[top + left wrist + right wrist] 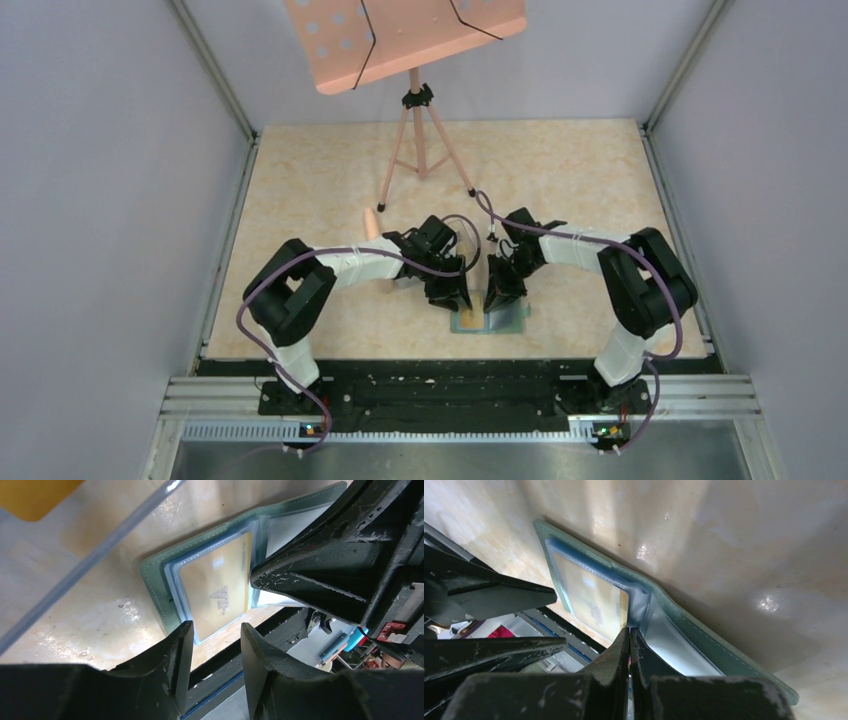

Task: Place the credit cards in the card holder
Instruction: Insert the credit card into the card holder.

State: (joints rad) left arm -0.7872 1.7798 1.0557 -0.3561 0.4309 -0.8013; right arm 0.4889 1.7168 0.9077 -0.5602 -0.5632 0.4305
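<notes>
Near the front edge of the table (300,180) I see the card holder (155,575) lying open with an orange-yellow credit card (215,590) in its clear sleeve (176,580), my left gripper (216,626) spread just above it and my right gripper (629,630) clenched at the sleeve's edge.

Left hand (216,628) spread — right hand (629,633) pinched shut.
</notes>
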